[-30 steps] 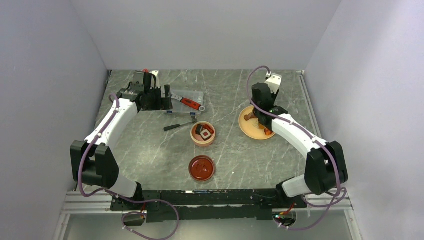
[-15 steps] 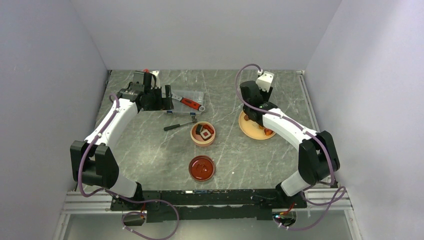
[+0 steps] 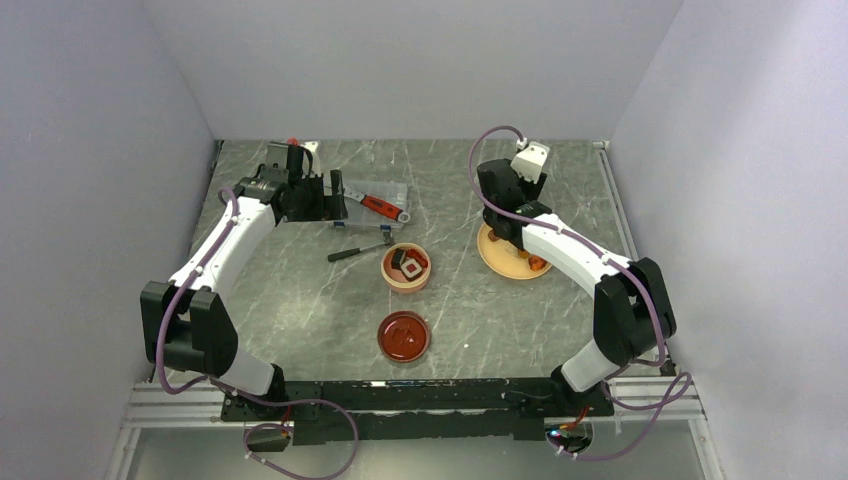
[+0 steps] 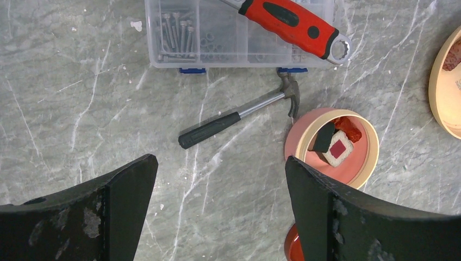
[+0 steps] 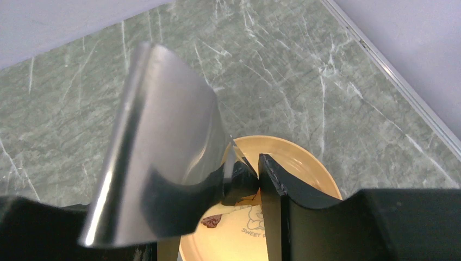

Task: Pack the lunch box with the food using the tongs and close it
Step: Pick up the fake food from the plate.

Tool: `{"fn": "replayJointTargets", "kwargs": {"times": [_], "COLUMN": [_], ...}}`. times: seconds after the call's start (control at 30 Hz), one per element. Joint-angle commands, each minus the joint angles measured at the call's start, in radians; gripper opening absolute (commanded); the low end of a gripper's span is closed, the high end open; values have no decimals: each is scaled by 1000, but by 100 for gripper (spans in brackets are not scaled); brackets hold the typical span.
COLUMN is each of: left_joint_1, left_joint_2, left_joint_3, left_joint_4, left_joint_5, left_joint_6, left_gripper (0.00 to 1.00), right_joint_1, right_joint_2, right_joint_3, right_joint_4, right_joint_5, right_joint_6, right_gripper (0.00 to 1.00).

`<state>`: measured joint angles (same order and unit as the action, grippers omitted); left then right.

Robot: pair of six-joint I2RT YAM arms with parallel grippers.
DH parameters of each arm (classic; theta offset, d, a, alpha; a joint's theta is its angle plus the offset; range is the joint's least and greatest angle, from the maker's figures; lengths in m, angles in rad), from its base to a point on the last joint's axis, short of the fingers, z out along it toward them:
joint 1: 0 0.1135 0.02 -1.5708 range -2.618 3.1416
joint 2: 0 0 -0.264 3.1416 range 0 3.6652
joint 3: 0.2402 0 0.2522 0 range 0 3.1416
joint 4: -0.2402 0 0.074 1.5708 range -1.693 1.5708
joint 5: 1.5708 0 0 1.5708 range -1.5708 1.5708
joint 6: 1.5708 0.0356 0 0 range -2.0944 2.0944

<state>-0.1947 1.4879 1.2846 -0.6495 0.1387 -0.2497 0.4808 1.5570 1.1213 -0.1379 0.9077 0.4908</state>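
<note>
Grey metal tongs (image 5: pixel 163 141) are clasped by the right pincer (image 5: pixel 255 175), the yellow plate (image 5: pixel 310 168) below it; the left pincer (image 4: pixel 218 163) is held released above the worktop (image 4: pixel 81 109).

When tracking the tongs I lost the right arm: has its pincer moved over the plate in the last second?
Yes. The right pincer, holding the tongs, shifted only slightly, staying over the yellow plate.
</note>
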Motion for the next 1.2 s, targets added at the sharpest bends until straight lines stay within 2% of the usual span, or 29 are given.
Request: {"fn": "replayJointTargets", "kwargs": {"times": [0.0, 0.4, 0.73, 1.17], "left_joint_1": [5, 5, 5, 5], "left_joint_2": [-6, -6, -5, -5], "left_joint_3": [18, 18, 20, 20], "left_joint_4": [19, 19, 17, 16], "left_joint_5": [21, 22, 25, 23], "left_joint_6": [-1, -2, -2, 1], "left_gripper": [93, 93, 93, 93], "right_joint_1": [2, 4, 26, 27], "right_joint_2": [23, 61, 68, 127], "right_joint_3": [27, 61, 106, 87], "right_joint_4": [24, 43, 47, 39], "right_joint_5": [38, 71, 105, 117], "right_joint_6": [51, 76, 34, 95], "right_gripper": [51, 52, 51, 52]}}
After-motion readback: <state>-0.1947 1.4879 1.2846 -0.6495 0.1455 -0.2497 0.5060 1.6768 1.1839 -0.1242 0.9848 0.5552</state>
